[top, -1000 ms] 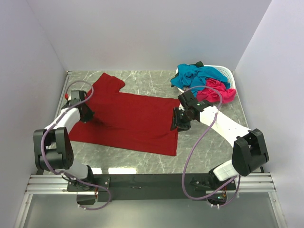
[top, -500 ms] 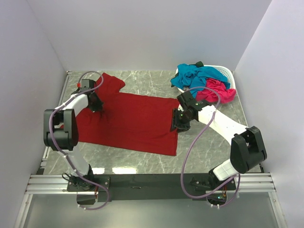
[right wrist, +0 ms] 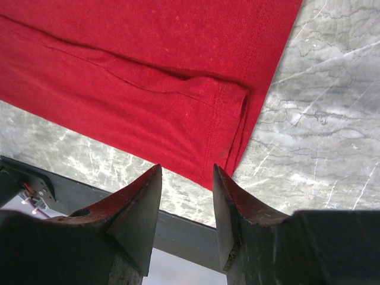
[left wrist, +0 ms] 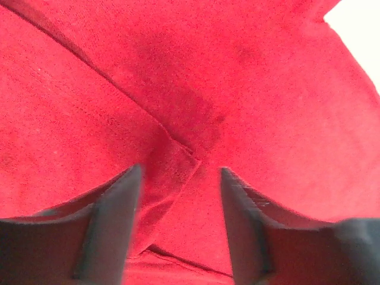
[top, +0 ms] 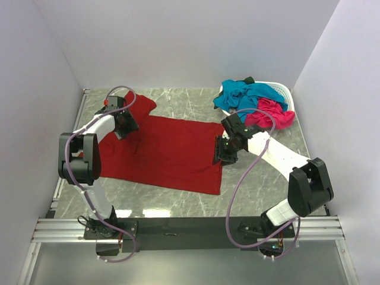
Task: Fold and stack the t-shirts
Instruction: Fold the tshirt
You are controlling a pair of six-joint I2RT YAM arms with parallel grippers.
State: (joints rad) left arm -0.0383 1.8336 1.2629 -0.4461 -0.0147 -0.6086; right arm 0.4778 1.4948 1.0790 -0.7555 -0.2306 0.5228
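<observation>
The dark red t-shirt lies spread across the marbled grey counter, left of middle. One short sleeve points toward the far left corner, and the bottom hem faces right. The left fingers are low over the shoulder area near that sleeve and stand apart. The wrist view shows red cloth filling the frame beneath them. A raised seam or fold runs diagonally into the gap between them, but nothing is pinched. The right fingers are at the opposite end of the shirt, over the middle of the hem, and they too stand apart with nothing held. In the right wrist view the hem corner is doubled over on itself, with a shallow wrinkle running left from it, and bare counter shows to its right. Whether these fingertips touch the cloth or sit just above it cannot be told. The other two shirts are well apart from the red one, at the far right corner. There the teal-blue t-shirt is heaped in a white latticed basket and spills over its near rim. The hot pink t-shirt is bunched just beside it, draped over the basket's front edge. Both are crumpled.
</observation>
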